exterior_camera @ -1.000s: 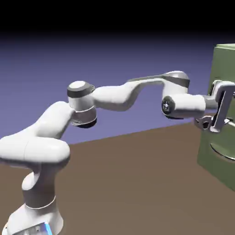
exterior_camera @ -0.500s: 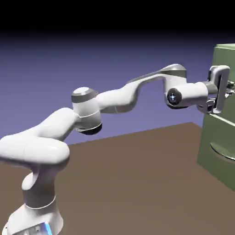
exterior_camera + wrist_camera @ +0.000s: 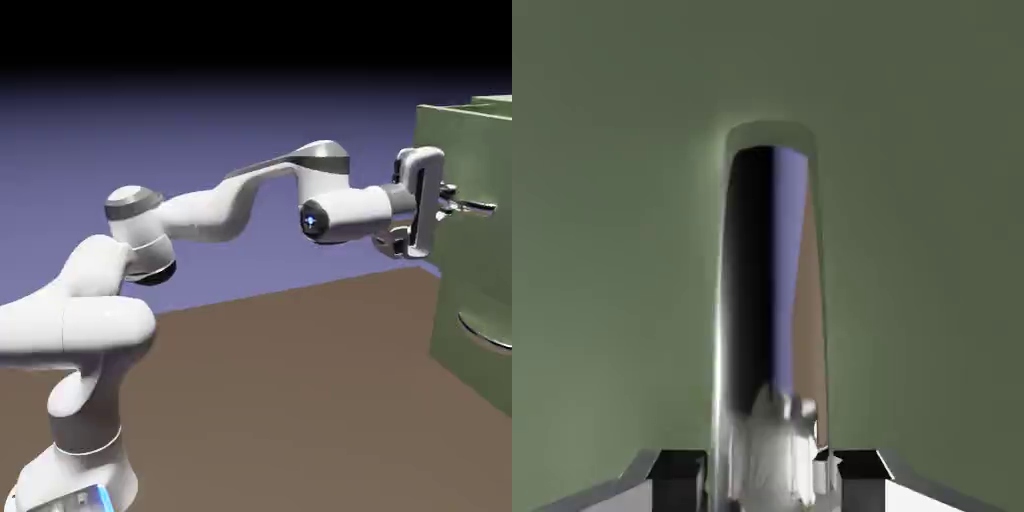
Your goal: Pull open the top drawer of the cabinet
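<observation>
Pincer [image 3: 450, 205] points level toward the cabinet [image 3: 490, 150], its 2 fingertips [image 3: 680, 482] closed around the top drawer's silver handle [image 3: 770, 320].

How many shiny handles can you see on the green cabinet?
2: the top drawer's handle, between the gripper's fingertips, and the lower handle beneath it. More may be hidden past the picture's edge.

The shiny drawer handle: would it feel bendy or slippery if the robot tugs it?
The handle looks like hard metal, so probably stiff. Its mirror-smooth shine suggests it could be slippery, though the gripper's fingertips close on it from both sides.
</observation>
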You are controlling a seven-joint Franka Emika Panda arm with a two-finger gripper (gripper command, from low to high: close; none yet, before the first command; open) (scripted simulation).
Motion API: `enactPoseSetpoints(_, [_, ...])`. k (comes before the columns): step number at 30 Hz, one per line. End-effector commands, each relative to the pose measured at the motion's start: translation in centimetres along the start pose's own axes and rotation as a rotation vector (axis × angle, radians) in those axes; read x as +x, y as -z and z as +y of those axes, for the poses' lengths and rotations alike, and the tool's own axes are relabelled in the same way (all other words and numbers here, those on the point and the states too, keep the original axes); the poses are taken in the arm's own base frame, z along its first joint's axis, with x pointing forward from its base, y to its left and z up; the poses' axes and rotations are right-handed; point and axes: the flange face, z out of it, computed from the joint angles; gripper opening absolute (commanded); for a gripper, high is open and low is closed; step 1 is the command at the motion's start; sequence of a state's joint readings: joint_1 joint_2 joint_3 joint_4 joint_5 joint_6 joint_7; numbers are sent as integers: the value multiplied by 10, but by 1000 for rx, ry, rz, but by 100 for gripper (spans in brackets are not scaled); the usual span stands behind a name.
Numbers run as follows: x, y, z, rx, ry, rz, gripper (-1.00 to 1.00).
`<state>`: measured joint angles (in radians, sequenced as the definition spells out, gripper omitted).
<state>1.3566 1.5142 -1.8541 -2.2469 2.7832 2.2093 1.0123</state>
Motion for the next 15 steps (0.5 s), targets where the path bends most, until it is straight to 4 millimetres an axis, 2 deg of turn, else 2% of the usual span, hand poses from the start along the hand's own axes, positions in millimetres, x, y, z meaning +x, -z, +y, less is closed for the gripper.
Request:
enactPoseSetpoints(1, [0,11,0,-2,0,2,-100])
enactPoseSetpoints(11, [0,126,0,-2,0,2,-100])
enactPoseSetpoints(12, [0,128,0,-2,0,2,-100])
enactPoseSetpoints(13, [0,128,0,-2,0,2,100])
enactPoseSetpoints(14, [0,128,0,-2,0,2,100])
enactPoseSetpoints(15, [-1,140,0,-2,2,3,100])
